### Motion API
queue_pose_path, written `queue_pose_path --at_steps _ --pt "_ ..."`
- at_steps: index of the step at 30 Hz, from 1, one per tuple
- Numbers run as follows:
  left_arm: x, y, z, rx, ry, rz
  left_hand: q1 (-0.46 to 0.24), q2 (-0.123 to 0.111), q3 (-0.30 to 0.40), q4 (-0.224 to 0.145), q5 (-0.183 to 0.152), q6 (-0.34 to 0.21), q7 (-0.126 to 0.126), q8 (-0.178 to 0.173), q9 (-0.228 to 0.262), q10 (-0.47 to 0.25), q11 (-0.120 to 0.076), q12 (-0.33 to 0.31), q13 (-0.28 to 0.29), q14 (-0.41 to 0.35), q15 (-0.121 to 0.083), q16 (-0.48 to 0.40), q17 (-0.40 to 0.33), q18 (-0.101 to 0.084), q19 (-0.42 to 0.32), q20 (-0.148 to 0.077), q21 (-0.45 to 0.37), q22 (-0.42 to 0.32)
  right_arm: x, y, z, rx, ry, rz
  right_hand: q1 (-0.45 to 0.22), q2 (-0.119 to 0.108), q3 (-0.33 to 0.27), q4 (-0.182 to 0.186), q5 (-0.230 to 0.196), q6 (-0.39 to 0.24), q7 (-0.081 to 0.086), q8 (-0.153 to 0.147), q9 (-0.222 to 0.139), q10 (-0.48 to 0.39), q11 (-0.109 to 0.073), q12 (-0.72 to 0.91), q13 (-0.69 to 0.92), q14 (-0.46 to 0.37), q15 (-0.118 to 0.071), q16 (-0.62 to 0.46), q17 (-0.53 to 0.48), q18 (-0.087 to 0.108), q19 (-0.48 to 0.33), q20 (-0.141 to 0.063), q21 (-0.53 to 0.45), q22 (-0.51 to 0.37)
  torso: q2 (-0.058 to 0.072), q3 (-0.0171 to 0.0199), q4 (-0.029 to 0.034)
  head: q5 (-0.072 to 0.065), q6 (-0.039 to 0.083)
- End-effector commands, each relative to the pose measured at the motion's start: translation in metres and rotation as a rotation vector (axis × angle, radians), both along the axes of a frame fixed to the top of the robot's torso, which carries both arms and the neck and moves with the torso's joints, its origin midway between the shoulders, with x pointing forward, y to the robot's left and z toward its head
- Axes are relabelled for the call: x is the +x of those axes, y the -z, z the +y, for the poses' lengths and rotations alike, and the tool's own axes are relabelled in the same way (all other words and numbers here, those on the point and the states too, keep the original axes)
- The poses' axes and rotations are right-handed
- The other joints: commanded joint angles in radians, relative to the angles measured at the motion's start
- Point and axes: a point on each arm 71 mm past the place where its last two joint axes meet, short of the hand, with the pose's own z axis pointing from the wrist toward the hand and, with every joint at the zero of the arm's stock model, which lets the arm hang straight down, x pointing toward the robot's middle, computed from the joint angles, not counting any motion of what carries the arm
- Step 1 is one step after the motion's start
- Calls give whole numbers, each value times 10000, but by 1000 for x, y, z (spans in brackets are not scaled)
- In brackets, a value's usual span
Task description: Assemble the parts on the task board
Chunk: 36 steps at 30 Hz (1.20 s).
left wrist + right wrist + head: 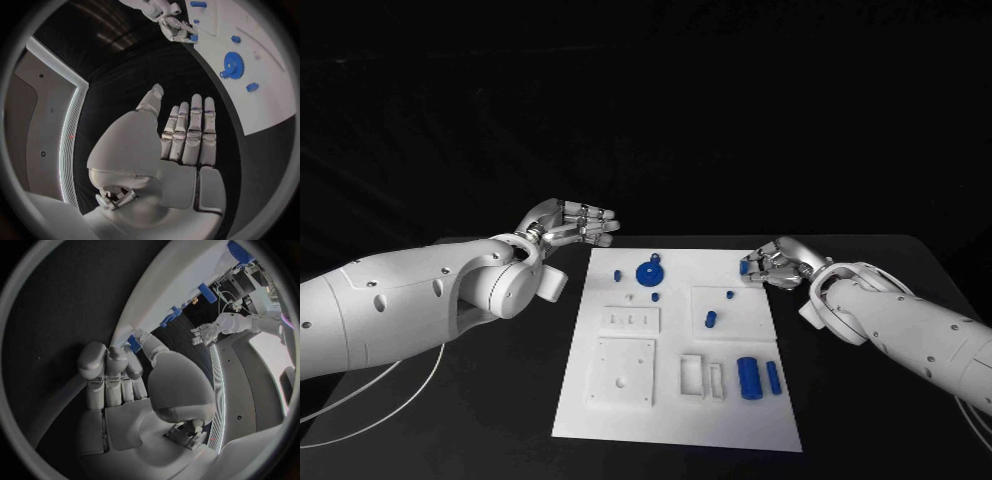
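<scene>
Your board (678, 420) lies nearest, mid-table, with a blue gear (649, 272) near its far edge and two cylinders (749, 378) nearer. Left hand (571, 224) hovers off the far-left corner, fingers straight, holding nothing. Right hand (773, 264) pinches a small blue part (744, 266) at the far-right edge.

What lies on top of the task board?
On the task board lie a blue gear, two blue cylinders and smaller blue pieces. The right hand covers the far right corner, touching a blue piece there.

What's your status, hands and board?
Left hand open, off the board's far left corner. Right hand pinching a small blue part at the task board right edge. Nothing blocking.
</scene>
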Motion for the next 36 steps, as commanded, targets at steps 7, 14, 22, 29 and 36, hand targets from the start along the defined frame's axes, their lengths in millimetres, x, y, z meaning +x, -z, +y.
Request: queue_pose_path --at_steps 7,14,22,29,36 --pt "0 -1 -2 -46 181 -4 70 60 -54 -46 -73 7 18 18 5 85 7 43 11 12 31 -48 -5 71 85 -12 -63 18 0 0 2 118 -1 -31 -7 -38 -370 144 106 -119 43 -35 5 -15 -48 -23 -26 62 -19 -28 22 61 620 -47 -44 977 2 2 -8 -43 54" --pt "0 0 -3 -47 201 13 66 53 -62 -41 -96 -9 18 19 6 74 10 46 12 9 32 -49 -5 70 81 -9 -67 17 0 0 3 132 17 -29 46 28 -448 165 112 -34 19 -27 15 5 -62 -1 -6 64 -25 -19 39 65 621 -47 -28 980 2 4 -3 -47 77" --pt "0 0 -3 -42 220 32 66 53 -62 -41 -96 -9 18 19 6 74 10 46 12 9 32 -49 -5 70 81 -9 -67 17 1 -1 3 133 158 -152 5 290 89 116 -334 714 -191 -15 80 72 -174 52 49 71 -113 -6 69 4 625 -125 21 992 5 4 -8 -63 73" --pt "0 0 -3 -32 239 37 91 85 -58 -37 -112 0 5 19 6 98 -13 46 12 28 22 -42 0 78 105 -18 -47 30 1 -2 4 182 269 -350 -5 464 420 12 -555 1415 -407 21 230 237 -281 152 152 88 -206 37 139 -81 628 -214 85 1005 2 5 4 -68 95" --pt "0 0 -3 -19 253 53 101 152 -77 -59 -111 42 10 19 5 177 -23 45 11 153 -32 -4 18 124 281 -81 106 99 1 -5 4 323 578 -655 -73 546 597 -114 -641 1554 -446 -17 440 333 -323 166 232 93 -244 31 176 -135 632 -274 147 1013 -2 0 -13 -67 95"
